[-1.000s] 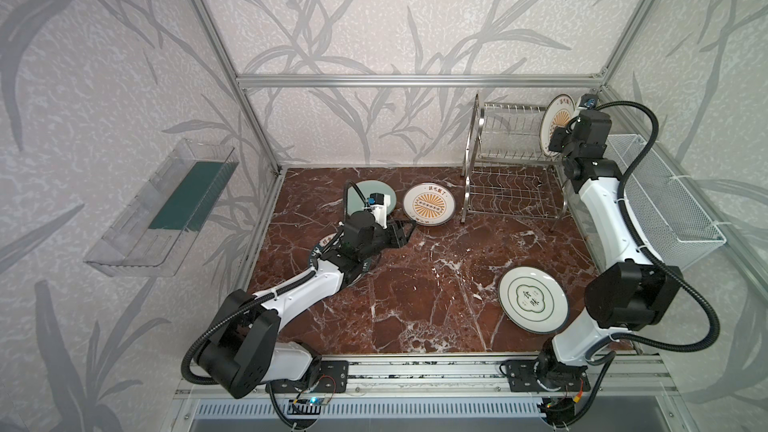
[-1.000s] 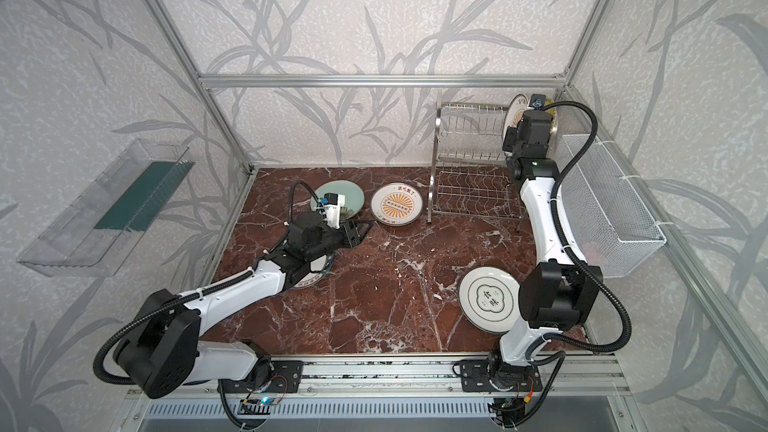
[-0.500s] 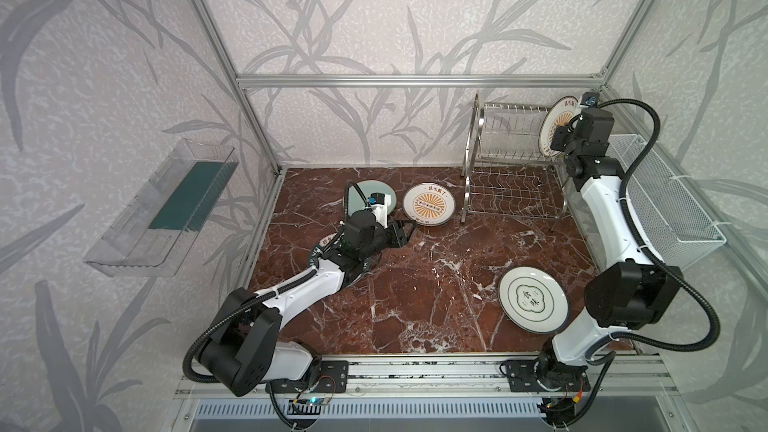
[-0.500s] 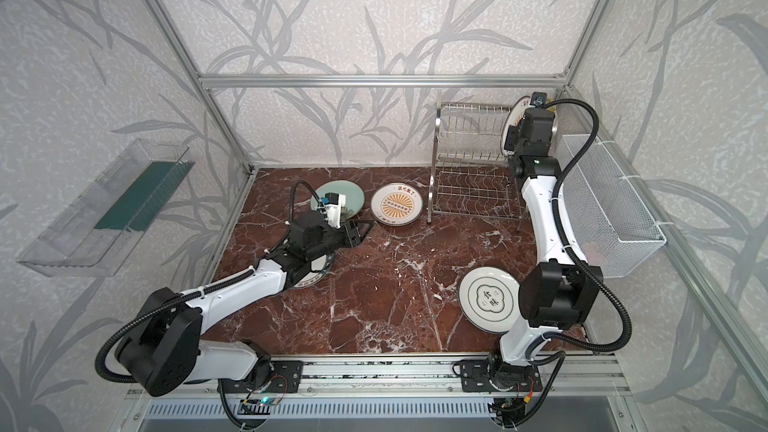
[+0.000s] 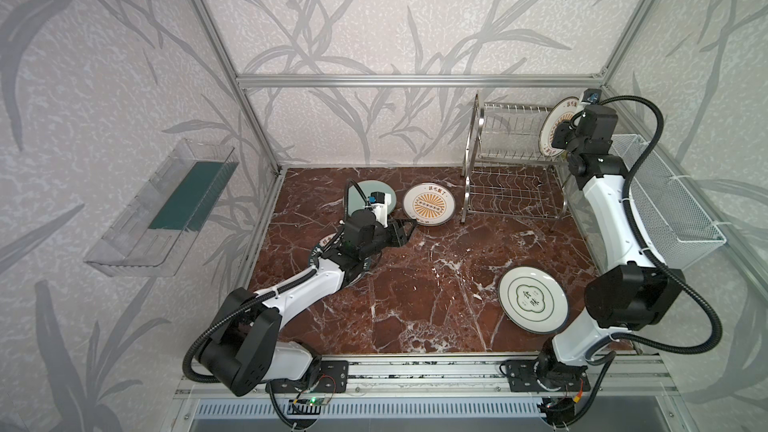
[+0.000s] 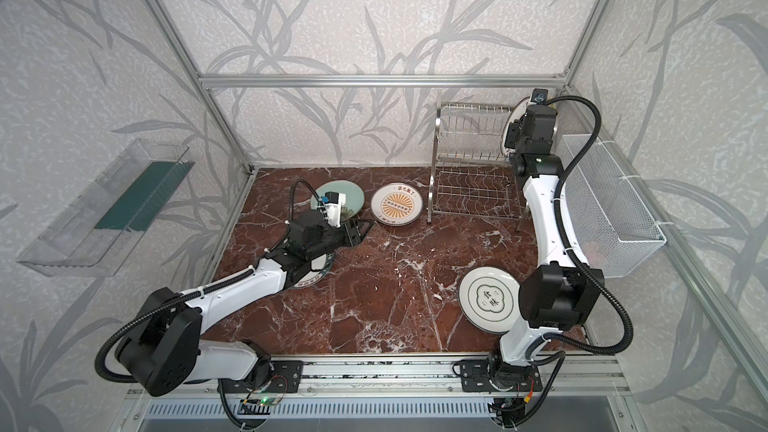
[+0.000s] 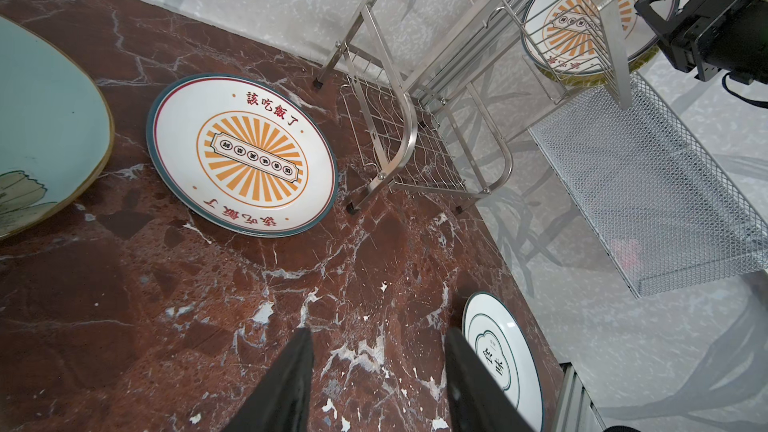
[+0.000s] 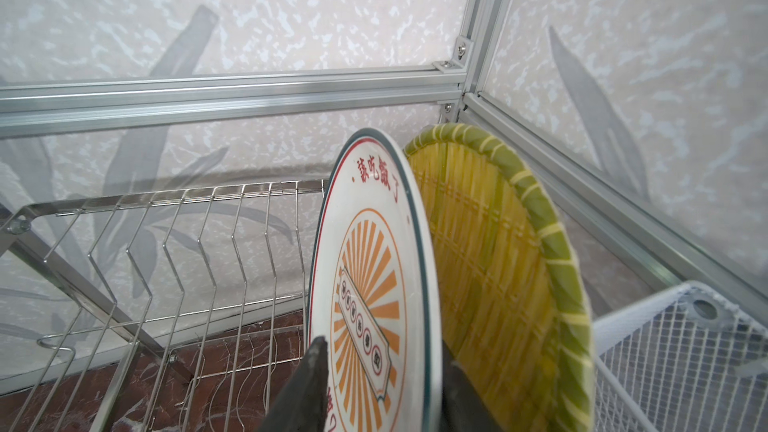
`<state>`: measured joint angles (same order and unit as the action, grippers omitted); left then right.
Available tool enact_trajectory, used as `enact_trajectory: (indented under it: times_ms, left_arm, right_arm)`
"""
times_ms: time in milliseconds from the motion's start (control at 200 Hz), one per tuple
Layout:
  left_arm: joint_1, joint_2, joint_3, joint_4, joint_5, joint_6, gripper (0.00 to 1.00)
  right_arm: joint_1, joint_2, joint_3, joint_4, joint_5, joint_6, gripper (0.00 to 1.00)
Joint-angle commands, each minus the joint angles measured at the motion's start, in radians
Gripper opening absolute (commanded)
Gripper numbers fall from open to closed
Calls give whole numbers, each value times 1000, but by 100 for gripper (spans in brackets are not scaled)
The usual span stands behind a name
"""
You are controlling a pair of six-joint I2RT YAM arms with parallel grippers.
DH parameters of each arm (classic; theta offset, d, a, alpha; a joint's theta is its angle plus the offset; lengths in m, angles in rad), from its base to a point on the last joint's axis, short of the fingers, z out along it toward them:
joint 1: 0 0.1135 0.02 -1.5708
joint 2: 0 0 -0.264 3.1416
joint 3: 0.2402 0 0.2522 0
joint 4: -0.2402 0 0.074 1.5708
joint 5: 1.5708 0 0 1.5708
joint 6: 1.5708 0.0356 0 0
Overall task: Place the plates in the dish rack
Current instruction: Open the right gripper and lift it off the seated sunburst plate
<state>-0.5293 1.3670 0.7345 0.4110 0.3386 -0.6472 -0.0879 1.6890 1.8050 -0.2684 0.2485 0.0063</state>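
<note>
Sunburst plate is standing upright in the dish rack, upper tier, at upper right in both top views. Right gripper is straddling its rim, fingers parted, and is apparently finishing placement. Next move: backing out without tipping it. Left gripper, fingers apart and empty, is hovering over the table.

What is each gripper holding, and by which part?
Nothing. The left gripper is open and empty; the right gripper stands open astride the rim of the racked sunburst plate.

White arms, black joints
</note>
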Motion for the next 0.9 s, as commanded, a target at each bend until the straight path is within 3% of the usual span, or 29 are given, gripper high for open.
enact_trajectory:
  times_ms: [0, 150, 560, 895]
  left_arm:
    - [-5, 6, 25, -8, -3, 7, 49]
    - [-5, 3, 24, -14, -10, 5, 50]
    - [-5, 6, 31, -39, -33, 1, 50]
    - [-5, 15, 52, -90, -65, -8, 50]
  right_arm:
    - [-4, -41, 32, -8, -21, -5, 43]
    - [-4, -68, 28, -15, -47, -3, 48]
    - [-4, -165, 3, -47, -198, 23, 49]
    - [26, -287, -118, -36, -302, 60, 49]
